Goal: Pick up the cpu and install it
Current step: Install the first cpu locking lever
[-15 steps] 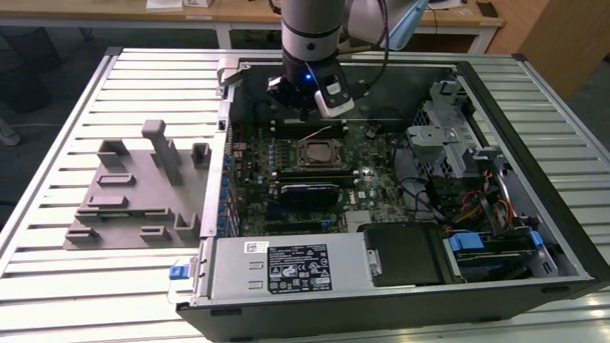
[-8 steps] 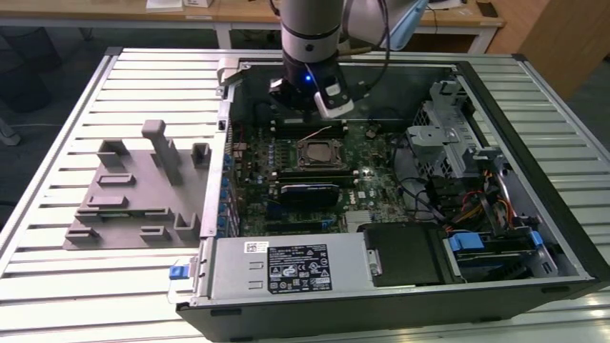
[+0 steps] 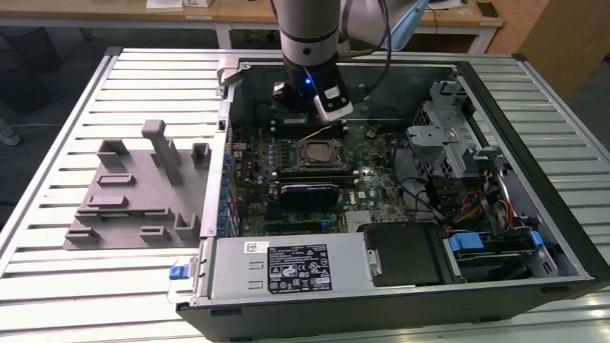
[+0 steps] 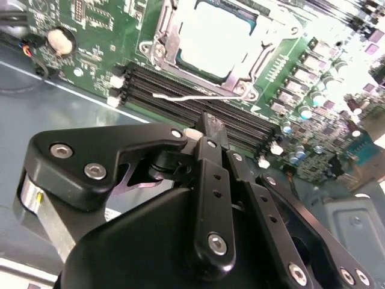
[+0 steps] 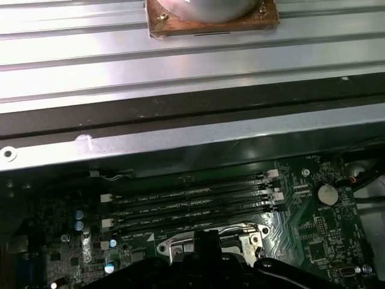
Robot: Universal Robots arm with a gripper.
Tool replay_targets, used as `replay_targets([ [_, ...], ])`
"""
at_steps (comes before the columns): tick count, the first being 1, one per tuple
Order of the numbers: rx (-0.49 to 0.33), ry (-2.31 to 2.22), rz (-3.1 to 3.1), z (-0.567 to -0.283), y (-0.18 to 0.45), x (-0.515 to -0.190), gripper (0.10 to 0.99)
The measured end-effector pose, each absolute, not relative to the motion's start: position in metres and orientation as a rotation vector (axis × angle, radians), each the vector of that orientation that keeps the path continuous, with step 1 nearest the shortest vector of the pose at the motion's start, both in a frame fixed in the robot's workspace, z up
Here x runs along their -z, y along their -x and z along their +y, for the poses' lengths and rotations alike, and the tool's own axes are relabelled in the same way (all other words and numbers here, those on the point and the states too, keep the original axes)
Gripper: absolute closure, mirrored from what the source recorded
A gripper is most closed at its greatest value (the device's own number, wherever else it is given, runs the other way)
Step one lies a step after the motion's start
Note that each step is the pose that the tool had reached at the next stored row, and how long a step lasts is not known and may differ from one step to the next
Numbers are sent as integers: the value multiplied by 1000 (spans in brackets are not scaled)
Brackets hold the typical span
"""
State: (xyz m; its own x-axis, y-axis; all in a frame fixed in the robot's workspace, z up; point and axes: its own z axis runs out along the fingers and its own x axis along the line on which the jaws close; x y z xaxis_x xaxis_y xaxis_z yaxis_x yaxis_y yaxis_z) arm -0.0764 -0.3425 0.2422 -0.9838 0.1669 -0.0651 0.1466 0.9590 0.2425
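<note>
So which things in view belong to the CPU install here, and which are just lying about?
Belongs to the job:
- cpu, already seated in the socket
- gripper, above the RAM slots beside the socket
- motherboard

Just lying about:
- grey tray on the table, at the exterior view's left
- power supply
- drive cage

Open computer case lies on slatted table; tray beside it at exterior view's left. Cpu sits in motherboard socket; gripper hangs just behind socket.
</note>
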Motion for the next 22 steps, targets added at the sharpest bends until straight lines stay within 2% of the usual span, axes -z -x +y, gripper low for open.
replay_targets([
  [22, -347, -377, 2995, -342, 62, -224, 980],
])
